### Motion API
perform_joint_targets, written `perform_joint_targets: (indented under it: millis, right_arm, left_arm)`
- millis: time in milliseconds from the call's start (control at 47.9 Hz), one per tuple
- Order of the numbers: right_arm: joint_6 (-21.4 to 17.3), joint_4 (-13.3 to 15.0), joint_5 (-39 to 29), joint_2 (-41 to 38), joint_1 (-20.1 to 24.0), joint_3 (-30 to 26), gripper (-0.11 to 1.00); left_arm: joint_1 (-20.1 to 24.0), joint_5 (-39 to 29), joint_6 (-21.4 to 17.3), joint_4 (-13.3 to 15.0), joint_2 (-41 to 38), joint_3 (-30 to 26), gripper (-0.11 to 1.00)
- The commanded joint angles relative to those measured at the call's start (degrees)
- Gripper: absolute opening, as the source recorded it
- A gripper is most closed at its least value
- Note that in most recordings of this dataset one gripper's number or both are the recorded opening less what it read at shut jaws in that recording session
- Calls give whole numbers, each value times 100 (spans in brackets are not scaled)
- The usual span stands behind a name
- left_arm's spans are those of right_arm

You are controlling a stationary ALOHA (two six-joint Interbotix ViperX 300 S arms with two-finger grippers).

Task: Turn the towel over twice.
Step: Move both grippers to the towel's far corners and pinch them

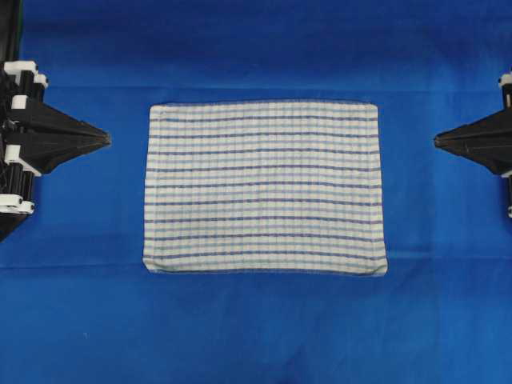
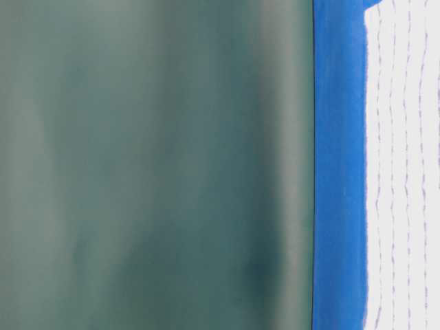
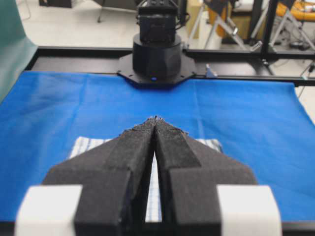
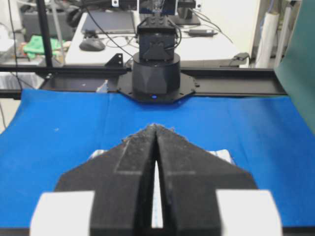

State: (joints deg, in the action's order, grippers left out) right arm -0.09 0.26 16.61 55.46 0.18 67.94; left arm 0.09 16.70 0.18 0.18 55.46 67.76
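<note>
On the blue table (image 1: 256,48) the towel (image 1: 264,188) lies flat between the left pincer (image 1: 107,140) and right pincer (image 1: 437,142), both clenched and empty, well apart from it.

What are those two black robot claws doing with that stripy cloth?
Nothing yet. The striped towel lies flat and spread out in the middle of the blue table covering. The left gripper and the right gripper sit on either side of it, both shut, both pointing at it but not touching. Neither one holds anything, so no flipping has begun.

A green backdrop (image 2: 151,165) stands behind the blue table covering (image 1: 256,320); desks (image 4: 206,46) beyond.
</note>
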Motion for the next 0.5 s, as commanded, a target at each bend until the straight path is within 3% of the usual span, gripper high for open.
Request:
perform_joint_targets:
  millis: [0, 251, 480]
  right_arm:
    - [-35, -35, 35, -53, -97, -176, 0]
    - [-70, -149, -378, -114, -765, -176, 0]
    - [-308, -237, -589, -703, -1529, -123, 0]
  left_arm:
    - [-9, 0, -9, 123, -44, -97, 0]
    - [229, 35, 0, 132, -264, -44, 0]
    - [817, 387, 9, 132, -782, 176, 0]
